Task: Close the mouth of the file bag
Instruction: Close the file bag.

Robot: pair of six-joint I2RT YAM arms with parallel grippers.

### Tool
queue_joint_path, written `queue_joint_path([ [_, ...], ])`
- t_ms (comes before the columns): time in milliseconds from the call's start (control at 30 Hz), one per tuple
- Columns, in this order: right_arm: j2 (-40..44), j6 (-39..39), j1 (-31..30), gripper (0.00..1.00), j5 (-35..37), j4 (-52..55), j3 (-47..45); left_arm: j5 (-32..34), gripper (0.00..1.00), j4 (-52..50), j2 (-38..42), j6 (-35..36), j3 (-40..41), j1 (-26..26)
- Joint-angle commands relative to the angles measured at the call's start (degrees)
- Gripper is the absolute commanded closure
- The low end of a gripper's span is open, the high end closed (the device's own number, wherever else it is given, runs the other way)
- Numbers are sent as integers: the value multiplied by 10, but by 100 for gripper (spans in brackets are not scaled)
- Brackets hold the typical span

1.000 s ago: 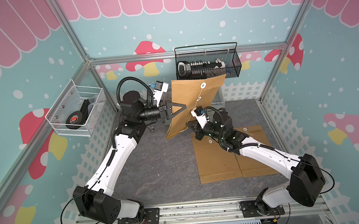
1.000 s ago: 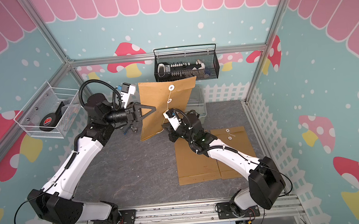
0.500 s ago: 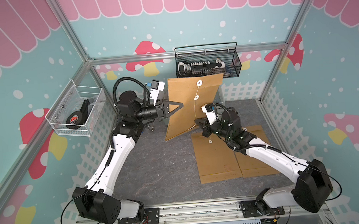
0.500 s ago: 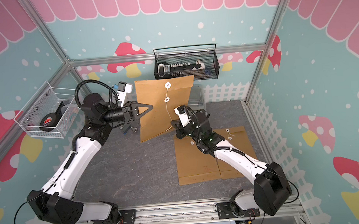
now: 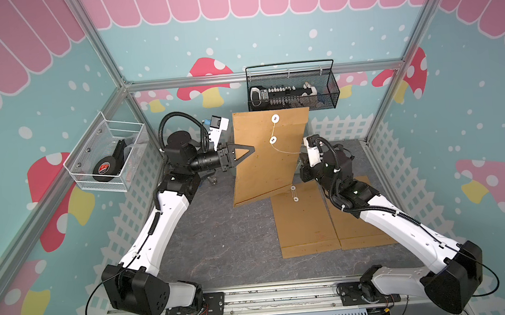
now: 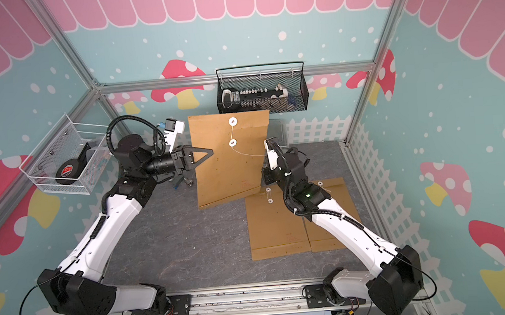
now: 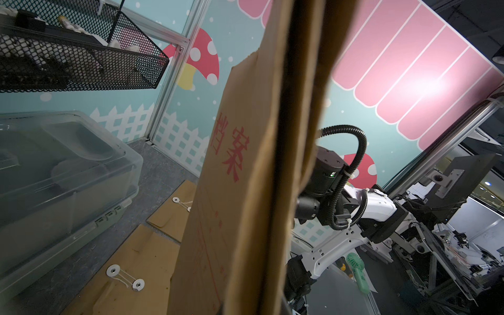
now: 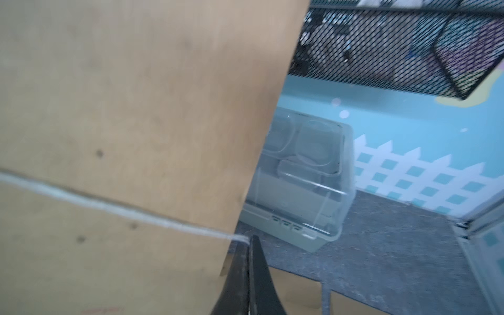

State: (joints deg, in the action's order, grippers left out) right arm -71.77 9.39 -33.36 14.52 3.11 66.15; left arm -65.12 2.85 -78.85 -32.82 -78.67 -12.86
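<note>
Top views: stereo pair high above front edge of table (image 5: pixel 220 242), tilted down toward 12 o'clock, far, whole cell shared.
Left wrist: at 11 o'clock, faces 3 o'clock, file bag (image 7: pixel 240 191) edge-on, very near.
Right wrist: at 1 o'clock, faces 12 o'clock, close.
Both wrist views share clear bin (image 7: pixel 68 169).

The mat (image 5: pixel 220 242) to the front left of the upright file bag (image 5: pixel 264 163) is open; clear bin (image 7: pixel 68 169) blocks behind.
</note>
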Motion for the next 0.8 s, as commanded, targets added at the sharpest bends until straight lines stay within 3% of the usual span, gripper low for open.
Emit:
queue_joint_path([
  [0,10,-55,1,100,69,22,41,6,100,6,19,-5,13,-3],
  [500,6,-193,-42,100,189,0,99,3,100,-7,25,7,50,-12],
  [767,6,-224,-43,100,239,-6,108,-3,100,-14,40,17,63,-11],
])
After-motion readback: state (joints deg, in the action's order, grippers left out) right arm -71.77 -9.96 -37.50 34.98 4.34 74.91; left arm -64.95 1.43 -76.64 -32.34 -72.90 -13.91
